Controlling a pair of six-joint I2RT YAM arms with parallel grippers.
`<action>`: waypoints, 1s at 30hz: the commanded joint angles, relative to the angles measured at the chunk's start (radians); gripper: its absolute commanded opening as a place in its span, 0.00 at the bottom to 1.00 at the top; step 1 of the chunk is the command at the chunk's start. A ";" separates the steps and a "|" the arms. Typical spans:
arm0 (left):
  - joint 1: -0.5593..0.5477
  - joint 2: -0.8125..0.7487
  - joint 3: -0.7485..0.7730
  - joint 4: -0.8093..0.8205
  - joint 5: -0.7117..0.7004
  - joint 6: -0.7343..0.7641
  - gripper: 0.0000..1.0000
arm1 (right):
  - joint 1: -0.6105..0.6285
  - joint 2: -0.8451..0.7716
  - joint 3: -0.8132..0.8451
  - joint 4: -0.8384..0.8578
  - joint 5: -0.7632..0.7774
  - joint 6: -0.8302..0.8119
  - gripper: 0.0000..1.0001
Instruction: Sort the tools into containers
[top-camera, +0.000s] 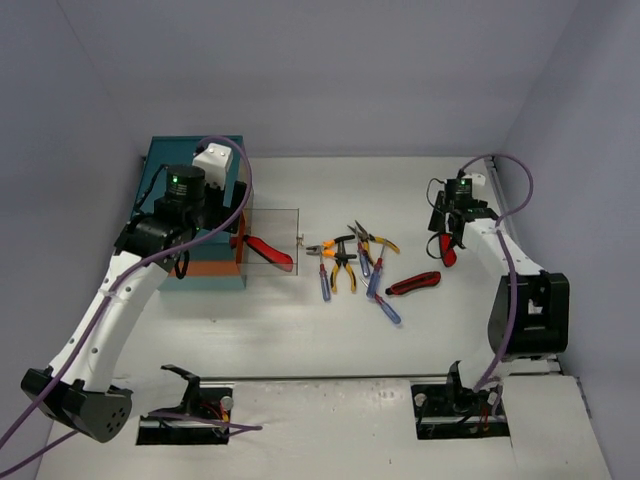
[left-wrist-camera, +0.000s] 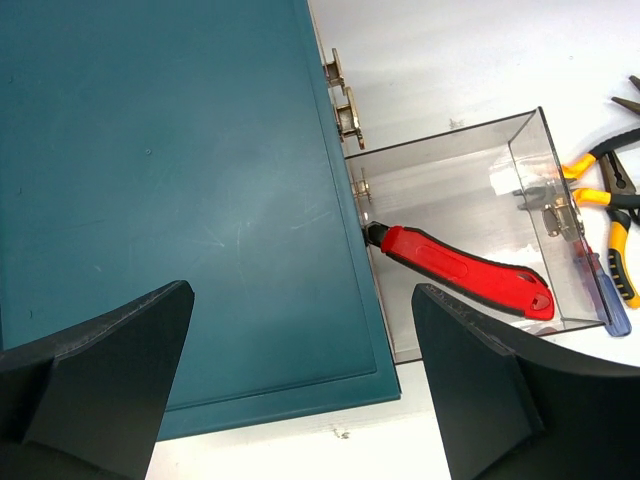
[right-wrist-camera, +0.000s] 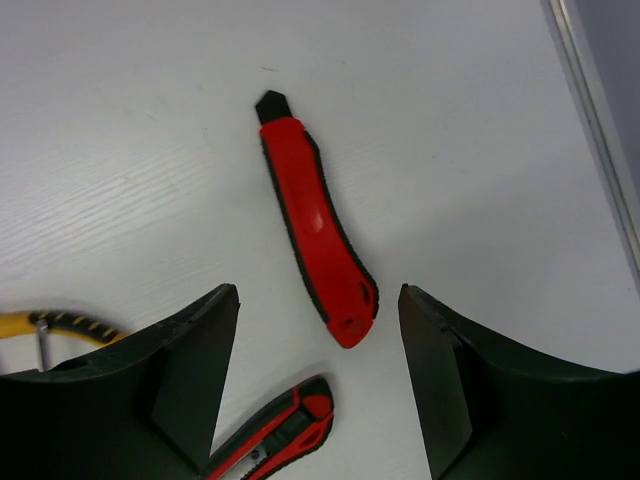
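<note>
We see the left gripper hanging over the flat top of the teal box-shaped chest, near the chest's right edge. Its two black fingers are spread wide with nothing between them. The chest carries an orange band near its base, and small brass knobs show along its right face. From that face a clear plastic drawer stands open. In it lies a red utility cutter, slanted, with its black nose toward the chest and its rounded red end near the drawer's front wall. The left fingers do not touch it.

Just right of the drawer's front wall, the loose tools lie bunched on the white table. Here the orange/yellow-handled pliers and the blue-handled screwdrivers cross one another. A red-and-black cutter lies at the bunch's right edge.

Farthest right of the chest, the right gripper hovers over a second red cutter that lies flat on the table. This cutter has a smooth red body, a black ribbed edge and a short black nose. The jaws stand apart on either side of its rounded end, touching nothing, so this gripper holds nothing either
</note>
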 joint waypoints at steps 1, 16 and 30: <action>-0.009 -0.038 0.036 0.020 0.011 -0.013 0.89 | -0.036 0.127 0.063 0.024 -0.071 0.014 0.63; -0.010 -0.080 -0.009 0.018 0.002 -0.008 0.89 | -0.108 0.264 0.060 0.102 -0.140 -0.082 0.30; -0.012 -0.057 0.016 0.018 0.000 -0.003 0.89 | 0.222 0.011 0.186 0.121 -0.182 -0.243 0.00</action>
